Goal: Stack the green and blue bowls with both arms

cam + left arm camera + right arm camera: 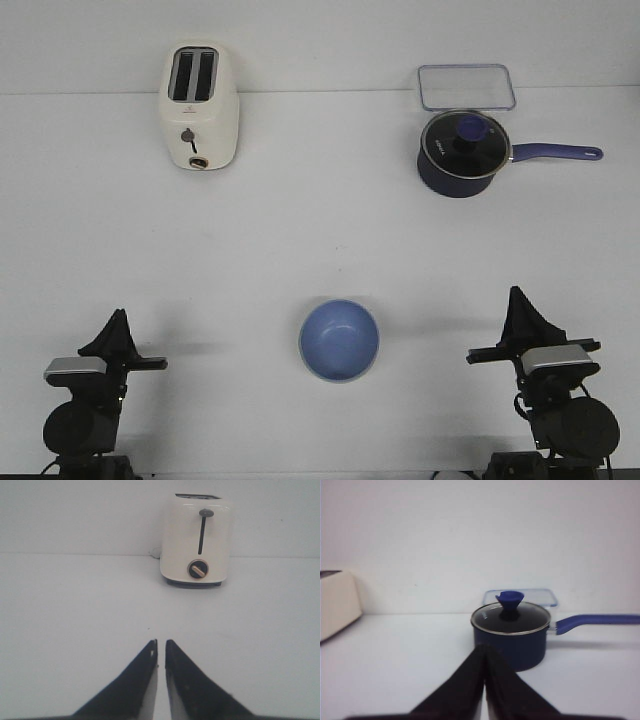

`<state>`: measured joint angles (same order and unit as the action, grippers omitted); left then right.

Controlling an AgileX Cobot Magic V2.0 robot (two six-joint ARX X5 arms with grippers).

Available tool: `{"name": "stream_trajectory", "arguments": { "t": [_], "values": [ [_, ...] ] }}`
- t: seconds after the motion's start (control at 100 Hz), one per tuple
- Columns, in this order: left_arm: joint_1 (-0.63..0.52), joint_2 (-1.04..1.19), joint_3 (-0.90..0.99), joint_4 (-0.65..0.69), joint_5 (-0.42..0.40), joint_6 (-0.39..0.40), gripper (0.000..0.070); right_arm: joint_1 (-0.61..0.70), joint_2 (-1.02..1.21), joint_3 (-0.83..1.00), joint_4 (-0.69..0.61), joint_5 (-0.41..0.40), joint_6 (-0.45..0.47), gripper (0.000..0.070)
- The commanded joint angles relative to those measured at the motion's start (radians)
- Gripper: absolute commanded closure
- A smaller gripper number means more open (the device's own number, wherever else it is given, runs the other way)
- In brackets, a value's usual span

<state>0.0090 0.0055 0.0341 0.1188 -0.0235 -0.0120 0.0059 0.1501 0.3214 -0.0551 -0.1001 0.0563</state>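
- The blue bowl (339,340) sits upright on the white table (320,240), near the front edge and about midway between the two arms, touching nothing. Only blue shows from above; no green bowl can be made out in any view.
- The left gripper (119,318) is parked at the near left corner, well apart from the bowl. In the left wrist view its fingertips (161,647) are nearly together, a thin slit between them, holding nothing.
- The right gripper (518,298) is moving above the near right corner, also well apart from the bowl. In the right wrist view its fingers (485,652) are pressed together, empty.
- A cream two-slot toaster (200,108) stands far left, near the back edge of the table.
- A dark blue saucepan (462,152) with a glass lid stands far right, its handle pointing right; a clear rectangular container (466,87) lies just behind it.
- A broad bare band of tabletop runs between the far items and the bowl, and bare table lies on either side of the bowl up to each gripper.
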Motion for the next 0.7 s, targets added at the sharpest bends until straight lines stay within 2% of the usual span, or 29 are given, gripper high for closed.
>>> {"name": "stream_trajectory", "arguments": {
  "t": [0.0, 0.07, 0.23, 0.3, 0.44, 0.69],
  "values": [
    [0.002, -0.001, -0.020, 0.010, 0.001, 0.011, 0.0685, 0.000, -0.034, -0.034, 0.005, 0.004, -0.152, 0.0700],
    [0.002, -0.001, -0.020, 0.010, 0.001, 0.011, 0.0685, 0.001, -0.077, -0.078, 0.006, 0.003, -0.240, 0.0700],
    [0.002, -0.001, -0.020, 0.010, 0.001, 0.011, 0.0686, 0.000, -0.148, -0.189, 0.009, 0.018, -0.343, 0.0700],
    [0.002, -0.001, -0.020, 0.010, 0.001, 0.011, 0.0685, 0.000, -0.149, -0.232, 0.011, 0.047, -0.349, 0.0700],
    [0.002, -0.001, -0.020, 0.010, 0.001, 0.011, 0.0685, 0.001, -0.149, -0.311, 0.050, 0.047, -0.350, 0.0700],
    [0.002, -0.001, -0.020, 0.010, 0.001, 0.011, 0.0685, 0.001, -0.149, -0.309, 0.064, 0.047, -0.377, 0.0700]
  ]
}}
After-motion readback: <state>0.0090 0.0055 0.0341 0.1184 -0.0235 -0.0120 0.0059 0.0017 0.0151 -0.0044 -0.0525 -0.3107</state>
